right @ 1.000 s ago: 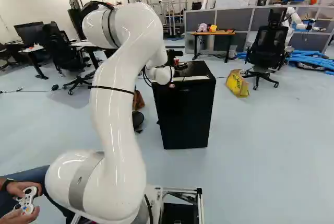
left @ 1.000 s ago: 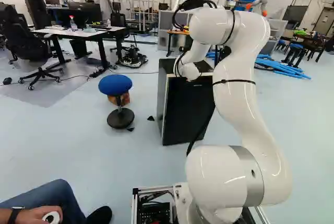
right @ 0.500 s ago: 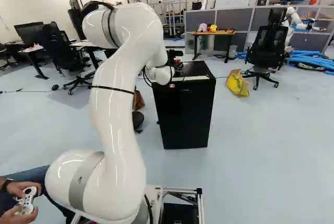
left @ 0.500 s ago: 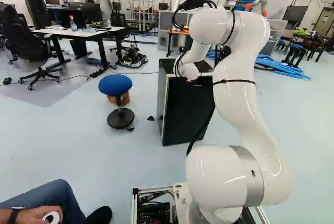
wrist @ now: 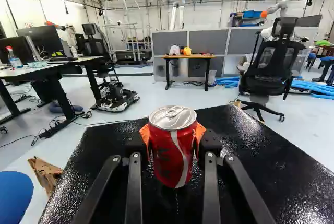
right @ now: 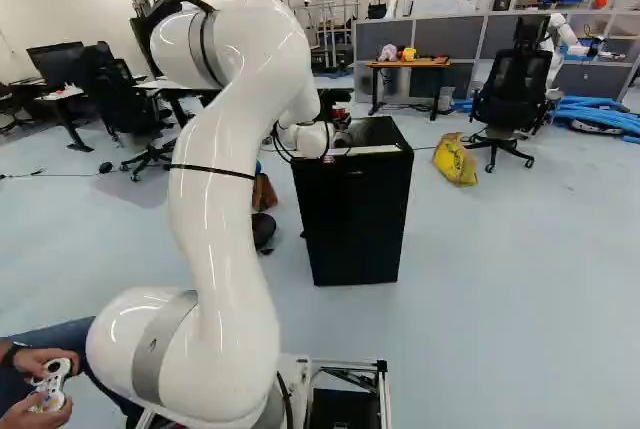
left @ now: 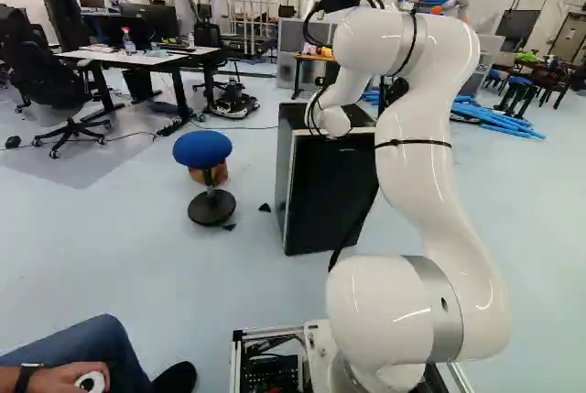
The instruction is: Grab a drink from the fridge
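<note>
At the left of the left base view a pale-topped desk (left: 137, 57) stands on black legs. Nearer is a stool (left: 201, 148), whole there with its round blue seat and black disc foot; the wrist view catches only a curve of seat, and beside it a crumpled brown thing (wrist: 46, 174).

Next comes the fridge (right: 355, 214), a black box with a smooth front. The wrist view alone shows clearly how its glossy top is pebbled, and shows the can too: a red metal cylinder (wrist: 172, 153) with a white stripe, silver lid and ring tab. The gripper (right: 335, 107) has it pinched upright between both orange pads, over the fridge top; whether its base touches, I cannot tell.

To the right, the right base view has a wrinkled yellow bag (right: 456, 160) on the floor, near a black mesh-backed chair (right: 513, 99).
</note>
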{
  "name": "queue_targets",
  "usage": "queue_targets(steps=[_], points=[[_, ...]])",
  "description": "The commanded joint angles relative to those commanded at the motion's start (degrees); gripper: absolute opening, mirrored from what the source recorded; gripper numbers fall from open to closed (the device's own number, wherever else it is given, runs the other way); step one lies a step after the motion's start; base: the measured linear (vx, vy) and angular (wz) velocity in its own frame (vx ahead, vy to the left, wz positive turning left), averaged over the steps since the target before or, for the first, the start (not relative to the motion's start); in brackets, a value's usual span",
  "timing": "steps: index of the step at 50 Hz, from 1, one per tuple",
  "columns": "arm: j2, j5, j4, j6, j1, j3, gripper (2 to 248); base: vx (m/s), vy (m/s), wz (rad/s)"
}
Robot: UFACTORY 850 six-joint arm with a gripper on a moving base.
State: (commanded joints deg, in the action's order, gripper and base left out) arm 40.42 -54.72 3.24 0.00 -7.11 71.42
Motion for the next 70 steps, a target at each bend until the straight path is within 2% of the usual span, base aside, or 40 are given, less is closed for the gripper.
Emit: queue_targets(steps=[25,70], points=[[-2.4,0.0,0.0,0.0,0.0,0.1,101,0.000,0.000,0.000],[-2.6,0.0,0.0,0.0,0.0,-0.1,101,0.000,0.000,0.000]])
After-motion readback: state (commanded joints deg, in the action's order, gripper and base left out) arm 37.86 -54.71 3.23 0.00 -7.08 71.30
